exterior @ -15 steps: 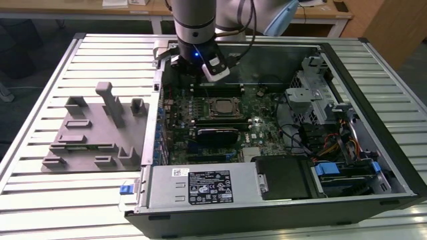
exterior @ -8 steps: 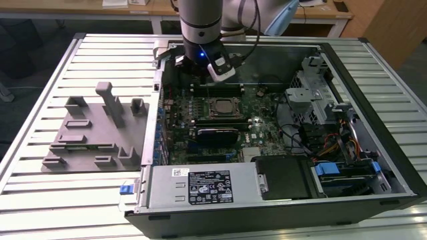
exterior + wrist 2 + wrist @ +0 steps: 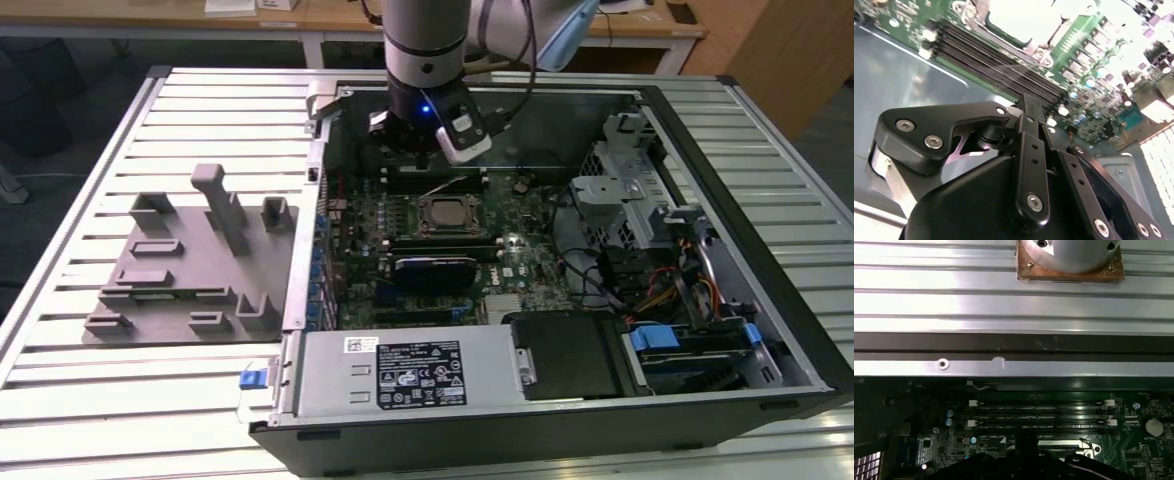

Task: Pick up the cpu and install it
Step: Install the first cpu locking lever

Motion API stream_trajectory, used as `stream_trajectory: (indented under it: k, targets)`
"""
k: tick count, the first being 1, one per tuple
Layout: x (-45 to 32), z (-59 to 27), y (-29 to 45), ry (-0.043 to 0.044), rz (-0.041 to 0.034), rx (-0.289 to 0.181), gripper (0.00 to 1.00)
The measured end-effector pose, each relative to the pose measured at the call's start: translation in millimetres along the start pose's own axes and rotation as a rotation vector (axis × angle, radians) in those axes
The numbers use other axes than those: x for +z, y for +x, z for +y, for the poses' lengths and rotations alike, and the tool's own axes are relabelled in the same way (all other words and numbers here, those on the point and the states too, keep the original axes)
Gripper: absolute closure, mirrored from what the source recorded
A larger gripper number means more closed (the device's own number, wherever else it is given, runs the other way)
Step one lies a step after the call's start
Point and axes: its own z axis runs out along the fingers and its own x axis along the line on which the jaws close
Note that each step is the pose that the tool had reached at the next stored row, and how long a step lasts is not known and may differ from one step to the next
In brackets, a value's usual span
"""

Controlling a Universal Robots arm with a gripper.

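Since the cpu [image 3: 447, 214] looks already seated, gripper [image 3: 424, 160] hovering just far of it (grip state: shut, empty), we'd verify it's flush & square.

Strong glare washes out parts of the motherboard [image 3: 1079, 30] in the second wrist view.

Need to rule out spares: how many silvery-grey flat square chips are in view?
1. The silvery-grey square cpu sits in the dark socket frame on the green motherboard; the gripper could hide another.
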Motion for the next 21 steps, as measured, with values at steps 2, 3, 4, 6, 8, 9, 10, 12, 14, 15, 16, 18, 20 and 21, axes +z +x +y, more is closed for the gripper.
stream_trajectory:
  k: [2,3,4,6,8,9,10,12,14,15,16,18,20,21]
  targets:
    - [0.1,0.0,-3.3,0.0031,-0.0004,0.001,0.89]
    - [0.1,0.0,-3.4,0.0034,-0.0004,0.001,0.89]
    - [0.1,0.0,-3.4,0.0035,-0.0004,0.001,0.89]
    - [0.1,0.0,-3.3,0.0036,-0.0007,0.001,0.89]
    - [0.4,0.0,-3.3,0.0042,-0.0046,0.0,0.89]
    - [1.0,-0.1,-3.4,0.0103,-0.0126,-0.001,0.89]
    - [1.3,-0.3,-3.3,0.0173,-0.0183,-0.002,0.89]
    - [2.3,-0.6,-3.3,0.0278,-0.0309,-0.003,0.89]
    - [3.4,-0.9,-3.2,0.0344,-0.0442,-0.004,0.89]
    - [4.1,-1.1,-3.2,0.0354,-0.0492,-0.005,0.89]
    - [5.0,-1.4,-3.1,0.0357,-0.0537,-0.005,0.89]
    - [6.9,-2.1,-3.1,0.0358,-0.0595,-0.004,0.89]
    - [8.2,-2.5,-3.0,0.0359,-0.0623,0.0,0.89]
    - [8.6,-2.6,-3.0,0.0364,-0.0644,0.007,0.89]
